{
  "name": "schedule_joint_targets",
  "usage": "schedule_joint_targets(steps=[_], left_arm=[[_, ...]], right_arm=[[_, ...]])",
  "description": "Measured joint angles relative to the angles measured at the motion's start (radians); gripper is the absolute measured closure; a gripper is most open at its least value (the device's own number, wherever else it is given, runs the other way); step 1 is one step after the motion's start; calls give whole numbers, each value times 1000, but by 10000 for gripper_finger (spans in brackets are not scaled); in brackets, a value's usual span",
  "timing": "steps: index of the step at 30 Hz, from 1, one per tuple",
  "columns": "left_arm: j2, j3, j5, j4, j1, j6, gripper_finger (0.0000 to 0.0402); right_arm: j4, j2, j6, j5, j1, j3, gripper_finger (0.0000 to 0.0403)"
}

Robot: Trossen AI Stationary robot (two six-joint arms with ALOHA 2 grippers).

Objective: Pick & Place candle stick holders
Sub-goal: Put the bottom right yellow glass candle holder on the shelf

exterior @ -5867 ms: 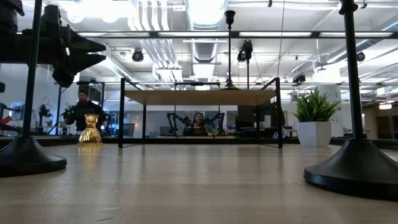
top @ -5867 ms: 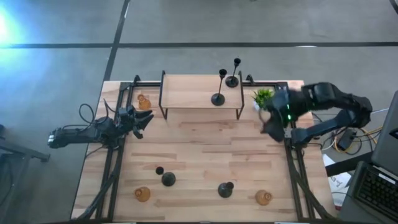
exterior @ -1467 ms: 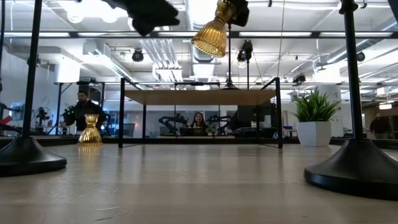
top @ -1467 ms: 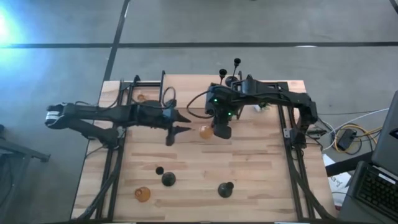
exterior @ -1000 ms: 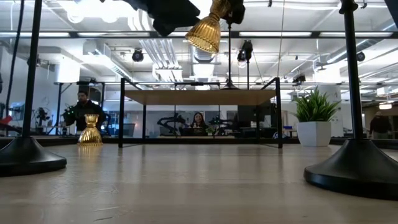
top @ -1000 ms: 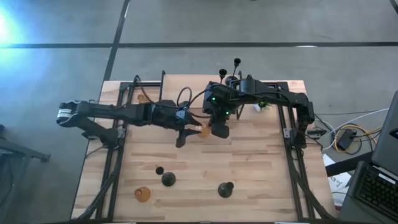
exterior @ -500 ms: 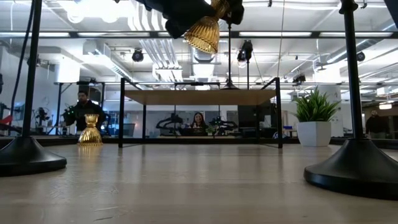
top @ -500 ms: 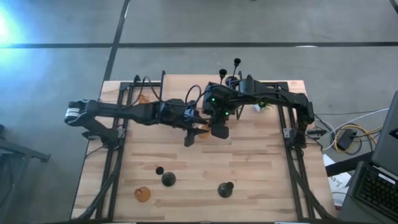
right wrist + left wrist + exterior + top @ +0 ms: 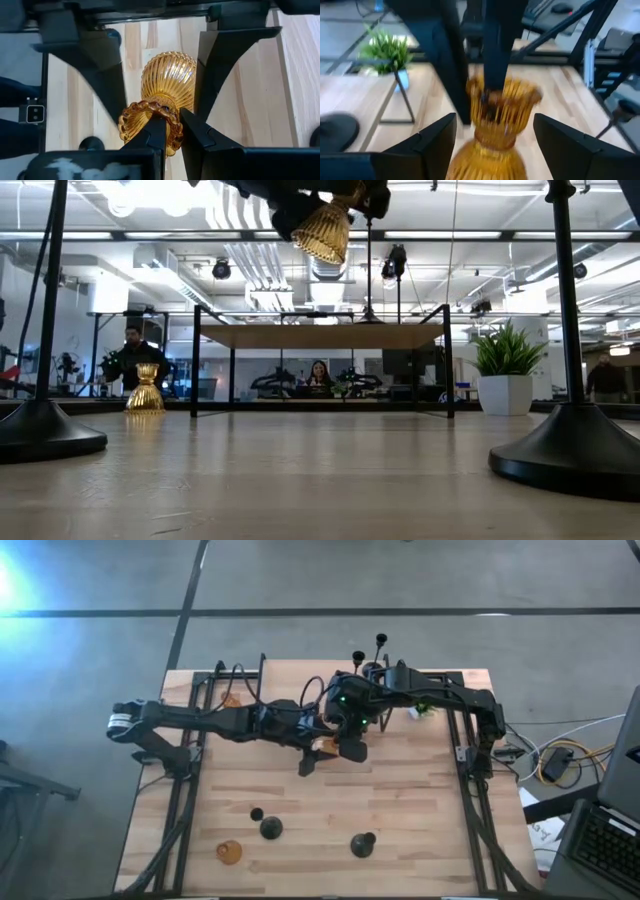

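Candle holder point(image 9: 165, 95): amber-gold glass, vertically ribbed, scalloped rim. Second amber holder point(image 9: 229, 852) near table edge. Four stemmed holders point(image 9: 362, 844): black. Table point(image 9: 400, 800): pale wood planks, visible grain. Plant point(image 9: 508, 348): green leaves, white pot. Both arms: dark black.

**Around the Table: Shelf, Plant and Onlookers**

The wooden table point(image 9: 330, 810) lay pale and planked under the overhead camera. At its far edge stood a low wooden shelf on black legs point(image 9: 320, 336), spanning the middle of the level view. A small green potted plant point(image 9: 507, 370) in a white pot sat just right of that shelf. Beyond the table, one person point(image 9: 131, 355) stood at left, another sat point(image 9: 320, 373) behind the shelf.
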Motion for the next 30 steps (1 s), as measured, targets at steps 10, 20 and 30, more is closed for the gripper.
schedule_joint_targets(steps=[10, 20, 30], left_arm=[[12, 0, 9, 20, 1, -6, 159], [13, 0, 5, 8, 4, -5, 222], [13, 3, 5, 3, 4, 2, 251]], right_arm=[[23, 0, -4, -15, 0, 0, 379], [24, -1, -3, -18, 0, 0, 379], [24, 0, 12, -22, 1, 0, 379]])
